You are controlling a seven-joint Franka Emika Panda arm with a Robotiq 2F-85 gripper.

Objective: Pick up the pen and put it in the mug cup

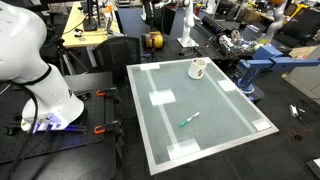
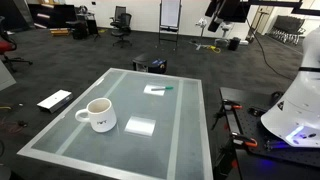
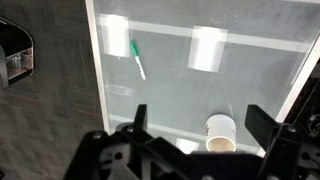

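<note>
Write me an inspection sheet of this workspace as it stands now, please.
Surface: glass-topped table, flat, with pale rectangular patches on it.
Job's things: green pen lies flat on the table, well apart from the white mug, which stands upright near one edge.
Clutter: nothing seen on the table.
Gripper: the gripper is open above the table and holds nothing.
Cables: dark cables run over the black bench by the robot base.
Surroundings: office chair, whiteboard, benches loaded with equipment behind.
</note>
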